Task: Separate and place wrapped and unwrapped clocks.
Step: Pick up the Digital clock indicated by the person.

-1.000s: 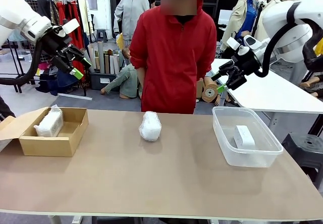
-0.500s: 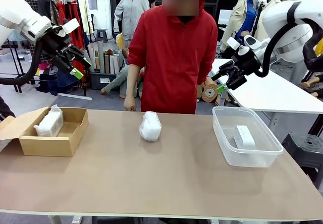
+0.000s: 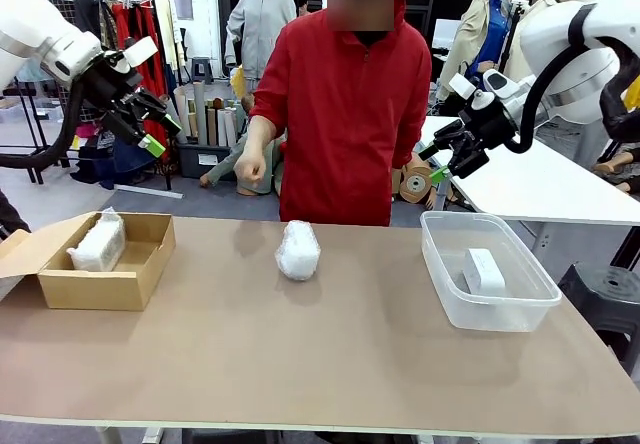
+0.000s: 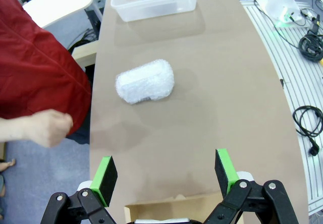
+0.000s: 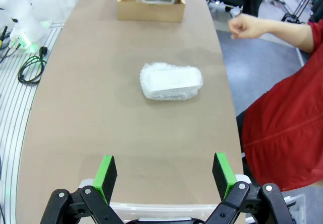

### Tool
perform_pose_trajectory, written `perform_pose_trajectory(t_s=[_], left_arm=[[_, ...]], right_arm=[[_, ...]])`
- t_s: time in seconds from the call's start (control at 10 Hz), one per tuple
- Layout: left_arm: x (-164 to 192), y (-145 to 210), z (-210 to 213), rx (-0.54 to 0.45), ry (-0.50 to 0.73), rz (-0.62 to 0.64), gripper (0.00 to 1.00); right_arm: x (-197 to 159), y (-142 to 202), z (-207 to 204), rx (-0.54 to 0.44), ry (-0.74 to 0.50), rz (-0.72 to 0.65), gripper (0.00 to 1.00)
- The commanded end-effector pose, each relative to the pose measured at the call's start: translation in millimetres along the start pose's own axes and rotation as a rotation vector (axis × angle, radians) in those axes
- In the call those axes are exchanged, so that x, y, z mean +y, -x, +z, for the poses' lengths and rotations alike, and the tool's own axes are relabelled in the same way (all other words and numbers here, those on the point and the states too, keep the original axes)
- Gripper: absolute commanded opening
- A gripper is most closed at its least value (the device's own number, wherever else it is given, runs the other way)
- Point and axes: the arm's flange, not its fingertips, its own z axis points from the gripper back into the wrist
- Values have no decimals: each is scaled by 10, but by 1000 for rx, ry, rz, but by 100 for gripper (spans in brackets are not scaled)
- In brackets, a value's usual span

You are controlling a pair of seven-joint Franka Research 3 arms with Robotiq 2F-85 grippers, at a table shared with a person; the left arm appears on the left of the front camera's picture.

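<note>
The left arm's fingers hang spread wide and empty, high above the worktop's left end. The right arm's fingers are likewise parted with nothing between them, raised above the far right corner. One wrapped clock, a lump of crinkly white plastic wrap, lies alone on the worktop, about midway between the left and right ends and nearer the far edge. A second wrapped clock sits inside the open cardboard box at the left end, leaning against the box's left wall. The bare white clock lies flat in the clear plastic container at the right end. A person in a red jacket stands at the far edge, one hand loosely fisted in the air beyond that edge, well apart from the middle clock and touching nothing.
</note>
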Motion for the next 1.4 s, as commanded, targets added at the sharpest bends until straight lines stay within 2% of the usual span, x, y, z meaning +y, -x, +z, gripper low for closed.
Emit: perform_pose_trajectory(t_s=[0.0, 1.3], left_arm=[[-15, -3, 11, -1, -1, -2, 100], [-15, -3, 11, -1, -1, -2, 100]], right_arm=[[-2, -10, -3, -5, 2, 14, 100], [-2, -10, -3, -5, 2, 14, 100]])
